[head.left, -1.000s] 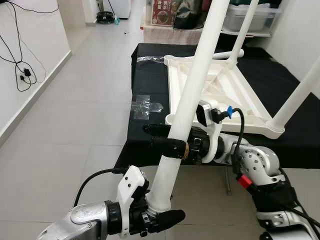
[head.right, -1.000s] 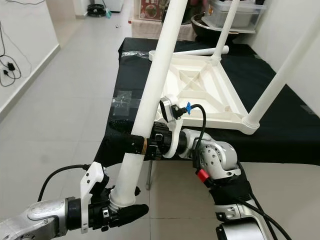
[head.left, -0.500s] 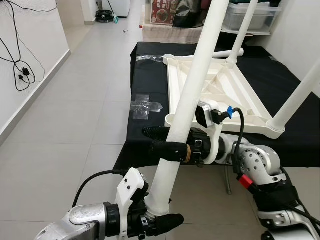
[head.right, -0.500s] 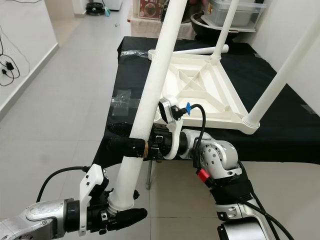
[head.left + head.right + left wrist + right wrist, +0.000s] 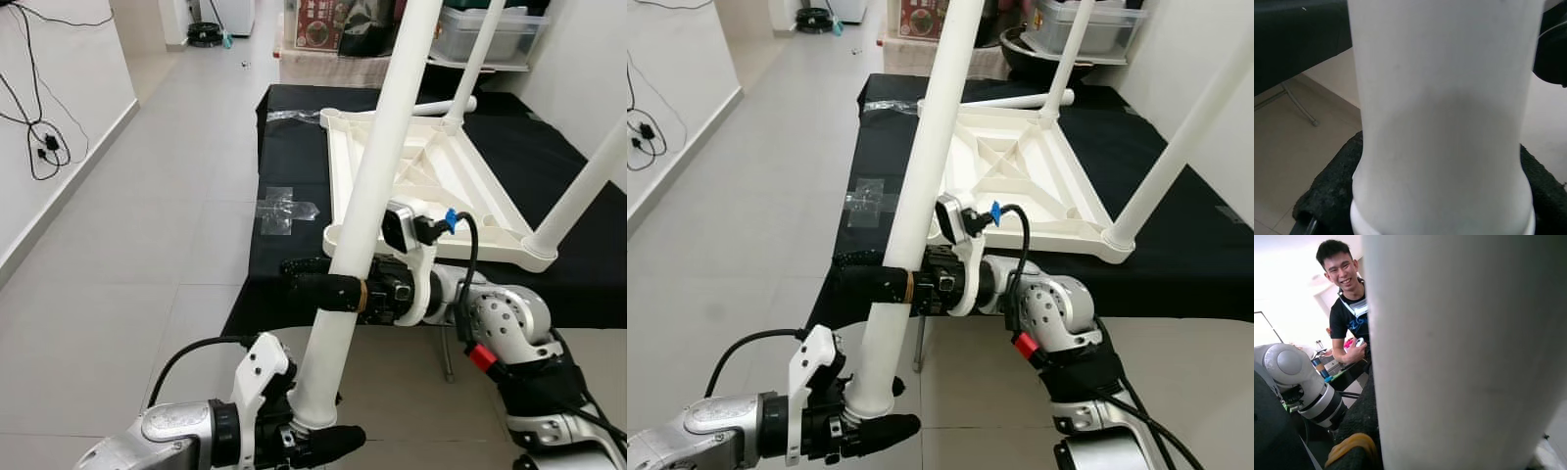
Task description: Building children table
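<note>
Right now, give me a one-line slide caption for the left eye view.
Both tools grip a white table leg: left tool at its lower end, right tool midway, beside the upturned tabletop.

From my remote station I count one upturned white tabletop (image 5: 431,176), four white legs, one (image 5: 367,211) gripped between my two grippers, left gripper (image 5: 318,443) and right gripper (image 5: 318,284), and one person (image 5: 1349,323) beyond.

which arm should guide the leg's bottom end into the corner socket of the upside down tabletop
Right. The left gripper holds the white leg at its bottom end; the right gripper grips higher, near the tabletop.
</note>
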